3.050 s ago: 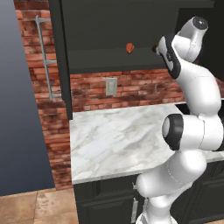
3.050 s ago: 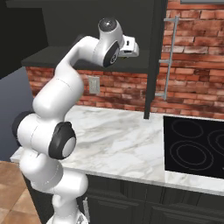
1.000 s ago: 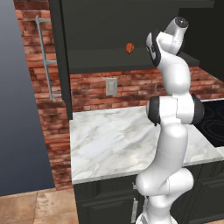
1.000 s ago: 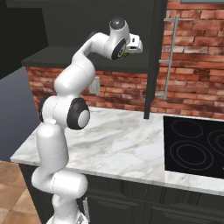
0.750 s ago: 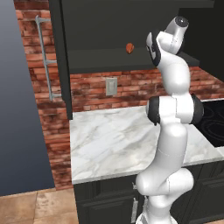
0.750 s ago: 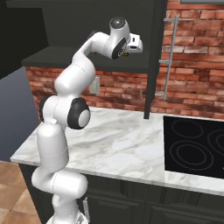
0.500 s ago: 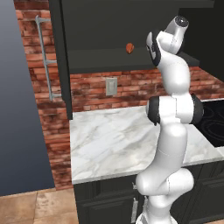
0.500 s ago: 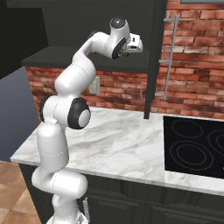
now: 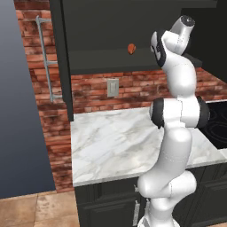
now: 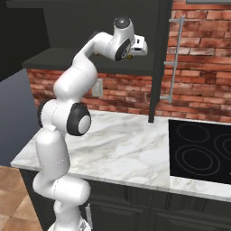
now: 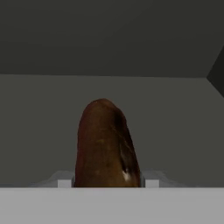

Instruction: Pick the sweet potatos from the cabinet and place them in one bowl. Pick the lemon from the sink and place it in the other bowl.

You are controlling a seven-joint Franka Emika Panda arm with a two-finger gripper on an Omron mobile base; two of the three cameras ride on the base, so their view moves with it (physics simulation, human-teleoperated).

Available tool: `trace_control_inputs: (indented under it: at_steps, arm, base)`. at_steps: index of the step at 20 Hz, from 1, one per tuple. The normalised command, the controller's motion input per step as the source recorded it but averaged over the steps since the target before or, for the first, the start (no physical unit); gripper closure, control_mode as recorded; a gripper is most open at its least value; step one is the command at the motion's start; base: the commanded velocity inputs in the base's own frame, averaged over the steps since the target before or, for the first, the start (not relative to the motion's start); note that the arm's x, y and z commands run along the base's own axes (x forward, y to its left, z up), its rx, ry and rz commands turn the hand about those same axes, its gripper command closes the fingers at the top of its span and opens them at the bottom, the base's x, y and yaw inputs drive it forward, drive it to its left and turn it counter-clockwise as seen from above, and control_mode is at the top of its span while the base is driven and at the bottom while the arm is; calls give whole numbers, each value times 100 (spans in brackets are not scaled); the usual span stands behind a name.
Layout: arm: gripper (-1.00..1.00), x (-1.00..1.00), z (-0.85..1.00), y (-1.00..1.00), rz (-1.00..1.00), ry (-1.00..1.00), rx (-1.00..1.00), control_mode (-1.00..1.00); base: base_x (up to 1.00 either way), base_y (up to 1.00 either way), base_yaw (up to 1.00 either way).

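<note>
A reddish-brown sweet potato (image 11: pixel 106 144) stands upright between the fingertips of my gripper (image 11: pixel 108 181), which is shut on it. It rests on the flat dark shelf of the cabinet (image 11: pixel 175 131). In the left base view my hand (image 9: pixel 156 44) reaches up into the cabinet (image 9: pixel 97 57), and a small orange sweet potato (image 9: pixel 131 48) sits on the shelf just left of it. That is not the held one. In the right base view the hand (image 10: pixel 138 45) is at the shelf's (image 10: pixel 63 61) front edge.
A white marble counter (image 9: pixel 115 137) (image 10: pixel 122 149) lies below the cabinet. A black cooktop (image 10: pixel 203 151) is on its right. Open cabinet doors with long silver handles (image 9: pixel 46 57) (image 10: pixel 173 58) stand at either side. A wall outlet (image 9: pixel 112 87) sits on the brick backsplash.
The arm rose and reached toward the shelf, then stayed still and has just begun to draw back. Within the last second the jaws shut on the sweet potato.
</note>
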Motion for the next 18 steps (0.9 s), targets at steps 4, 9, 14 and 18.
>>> trace_control_inputs:
  at_steps: [4, 9, 14, 18]
  arm:
    - [100, -49, -11, 0, 0, -3, 0, -100]
    - [100, -56, -17, 0, 0, -6, 0, -100]
    - [100, -62, -13, 0, 0, -6, 0, -100]
    - [100, -65, 0, 1, 0, 0, 0, -100]
  base:
    - [0, 0, 0]
    - [0, 0, 0]
    - [0, 0, 0]
    - [0, 0, 0]
